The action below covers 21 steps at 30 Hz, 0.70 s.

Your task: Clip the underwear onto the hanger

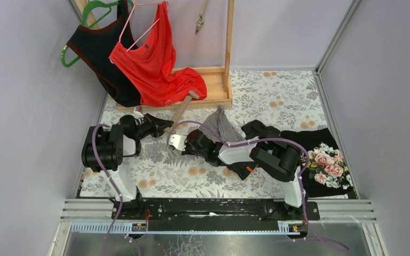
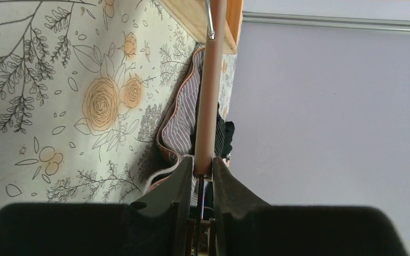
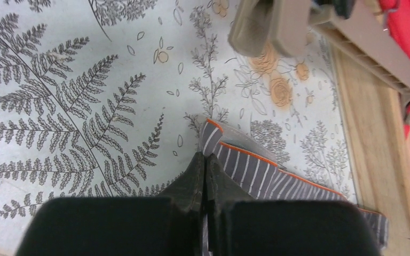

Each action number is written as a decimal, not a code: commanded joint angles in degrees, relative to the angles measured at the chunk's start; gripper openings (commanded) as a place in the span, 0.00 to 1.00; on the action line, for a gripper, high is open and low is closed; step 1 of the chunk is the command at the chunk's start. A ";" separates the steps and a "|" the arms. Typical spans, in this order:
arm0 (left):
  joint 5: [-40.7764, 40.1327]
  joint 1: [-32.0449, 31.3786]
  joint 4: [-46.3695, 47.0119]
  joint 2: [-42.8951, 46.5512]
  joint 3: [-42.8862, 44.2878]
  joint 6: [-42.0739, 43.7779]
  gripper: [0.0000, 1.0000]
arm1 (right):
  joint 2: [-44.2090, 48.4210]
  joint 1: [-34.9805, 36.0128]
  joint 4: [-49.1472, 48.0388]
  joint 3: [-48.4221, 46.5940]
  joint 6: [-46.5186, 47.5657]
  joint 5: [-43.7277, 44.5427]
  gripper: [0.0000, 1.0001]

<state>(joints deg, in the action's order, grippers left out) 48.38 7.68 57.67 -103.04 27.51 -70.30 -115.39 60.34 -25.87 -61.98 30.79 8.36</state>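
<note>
The hanger (image 1: 184, 109) is a tan bar held slanted above the flowered table, with a pale clip (image 1: 177, 142) at its near end. My left gripper (image 1: 163, 126) is shut on the bar; in the left wrist view the fingertips (image 2: 184, 173) pinch the hanger (image 2: 209, 96) from both sides. The underwear (image 1: 220, 126) is grey with white stripes and an orange hem, bunched just right of the clip. My right gripper (image 1: 193, 141) is shut on its edge. In the right wrist view the jaws (image 3: 205, 162) are pressed together over the underwear (image 3: 256, 170), below the hanger clip (image 3: 267, 26).
A wooden rack (image 1: 213, 85) stands at the back, with a red top (image 1: 155, 64) and a black top (image 1: 99, 58) hanging on it. Under the right arm lies a black garment with a flower print (image 1: 328, 165). Grey walls close in both sides.
</note>
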 commanded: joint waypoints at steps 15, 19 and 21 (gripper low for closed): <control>-0.53 -4.30 -10.45 0.00 3.92 4.84 0.00 | 7.55 -0.36 0.45 -1.35 3.72 1.58 0.00; -0.14 -4.87 -10.70 -0.58 4.35 4.73 0.00 | 7.51 -0.32 0.45 -1.39 3.97 1.87 0.00; 0.14 -5.03 -10.84 -0.79 4.34 4.74 0.00 | 7.41 -0.26 0.47 -1.49 4.27 2.27 0.00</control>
<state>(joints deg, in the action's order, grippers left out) 47.79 3.40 50.11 -102.50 31.29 -66.67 -110.13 60.27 -24.88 -61.87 33.87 9.39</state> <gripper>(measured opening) 0.153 0.019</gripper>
